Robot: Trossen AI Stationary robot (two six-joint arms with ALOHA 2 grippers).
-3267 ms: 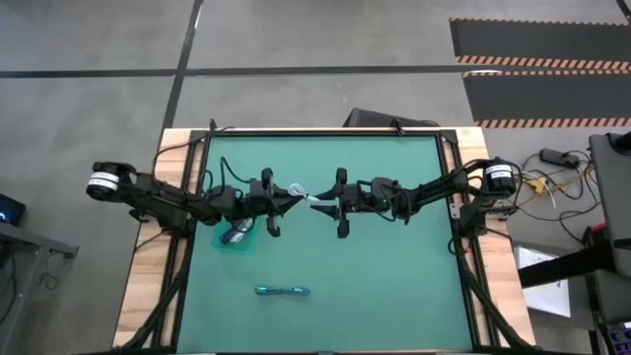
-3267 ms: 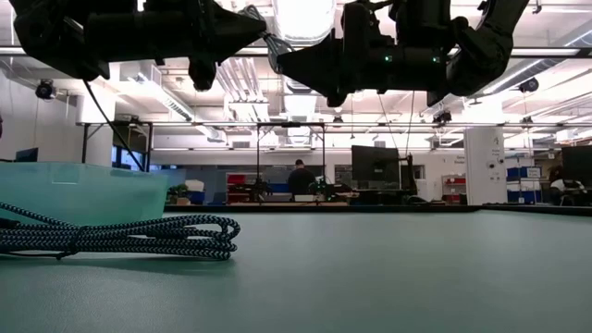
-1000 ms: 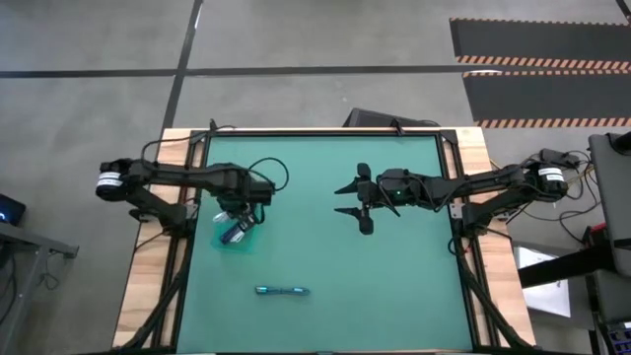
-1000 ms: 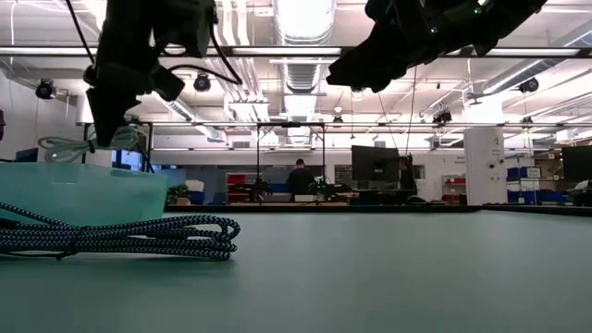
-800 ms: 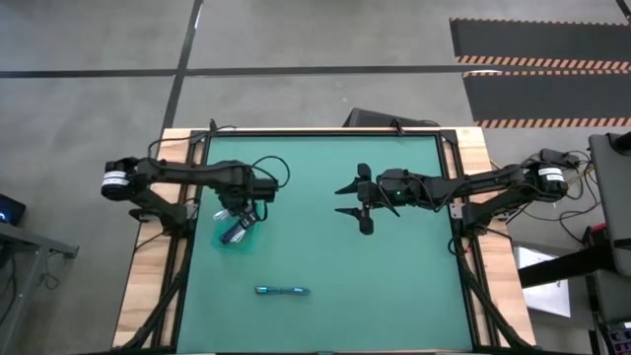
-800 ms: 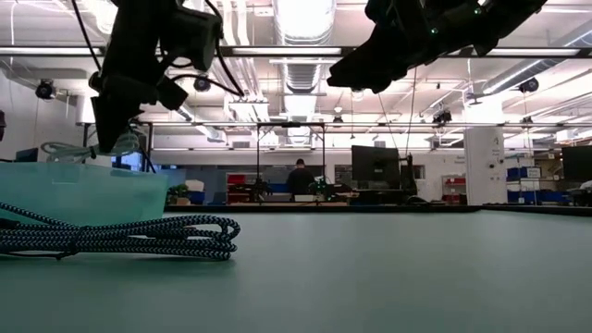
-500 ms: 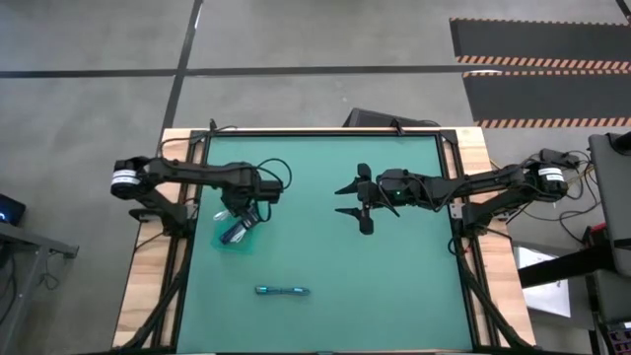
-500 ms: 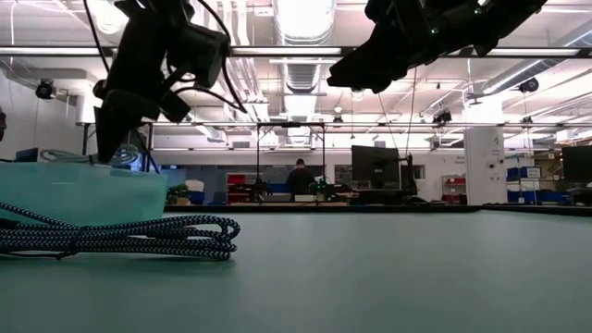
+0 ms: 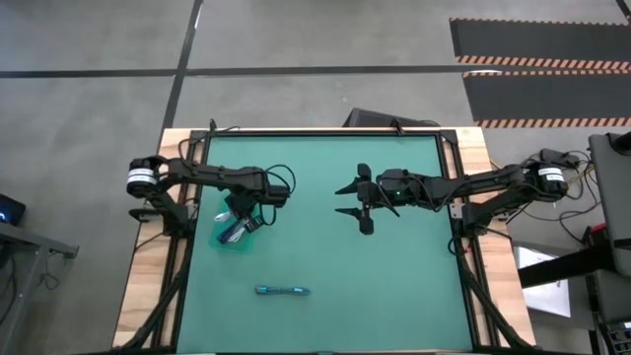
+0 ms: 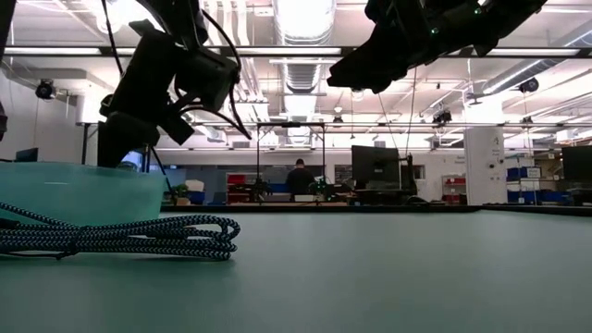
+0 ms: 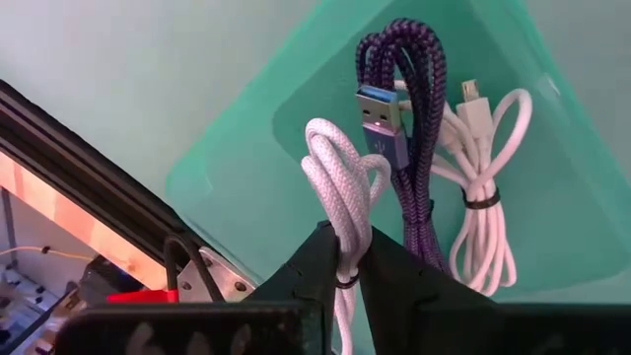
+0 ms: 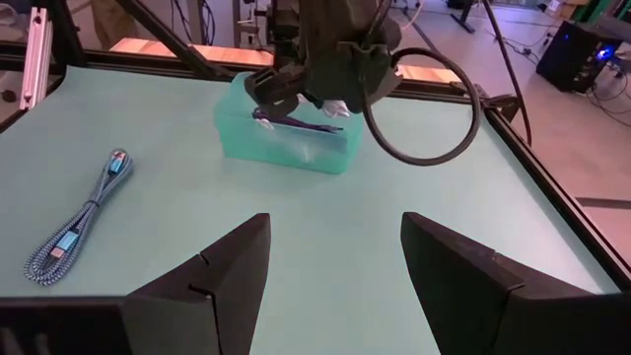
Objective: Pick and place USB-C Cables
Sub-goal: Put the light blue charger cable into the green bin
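My left gripper (image 11: 353, 258) is over the clear teal tub (image 9: 225, 240) at the table's left and is shut on a white braided USB-C cable bundle (image 11: 340, 187). It reaches down into the tub in the low view (image 10: 118, 148). A dark braided bundle (image 11: 409, 148) and a second white bundle (image 11: 483, 187) lie on the tub's floor. A teal-blue bundle (image 9: 282, 291) lies flat on the mat near the front edge and also shows in the low view (image 10: 120, 236). My right gripper (image 9: 345, 200) hangs open and empty above the table's middle. My left gripper pinches the white bundle between its two fingers (image 11: 320, 261), near the bundle's tie (image 11: 343, 281). The fingers come from above, pointing down into the tub, and lie along the bundle. The looped end (image 11: 330, 148) reaches toward the tub's floor beside the dark bundle; whether it rests there, I cannot tell.
The green mat (image 9: 394, 276) has free room at the right and near the front. Dark rails (image 9: 458, 227) run along the table's sides. The tub (image 12: 286, 138) and the teal-blue bundle (image 12: 79, 217) show far off in the right wrist view.
My left gripper has gone down into the tub with the white bundle. The bundle showed above the tub's rim a second ago and is now behind the tub's wall in the low view.
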